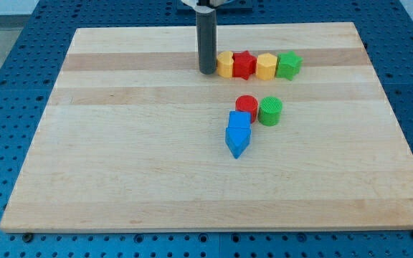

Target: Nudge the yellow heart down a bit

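Note:
The yellow heart [225, 64] sits near the view's top centre, at the left end of a row of touching blocks. To its right come a red star [244, 64], a yellow hexagon [266, 66] and a green star [288, 64]. My tip [207, 71] stands on the board right against the yellow heart's left side. The rod rises straight up out of the view's top.
Below the row, a red cylinder [247, 105] and a green cylinder [270, 110] stand side by side. Two blue blocks touch below the red cylinder: a blue cube [240, 120] and a blue pointed block [237, 140]. The wooden board [120, 143] lies on a blue perforated table.

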`<action>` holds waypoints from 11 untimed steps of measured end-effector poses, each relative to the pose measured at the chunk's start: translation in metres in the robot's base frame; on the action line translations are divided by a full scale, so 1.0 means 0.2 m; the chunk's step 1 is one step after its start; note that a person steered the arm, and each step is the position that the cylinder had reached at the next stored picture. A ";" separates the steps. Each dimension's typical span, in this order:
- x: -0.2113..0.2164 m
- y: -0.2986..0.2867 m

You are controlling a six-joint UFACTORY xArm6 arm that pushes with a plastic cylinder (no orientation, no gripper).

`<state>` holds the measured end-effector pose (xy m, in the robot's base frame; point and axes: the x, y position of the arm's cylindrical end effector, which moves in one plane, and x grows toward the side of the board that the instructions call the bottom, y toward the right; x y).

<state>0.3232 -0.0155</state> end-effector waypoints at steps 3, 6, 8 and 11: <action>-0.13 -0.17; -0.26 0.16; -0.26 0.17; -0.23 0.17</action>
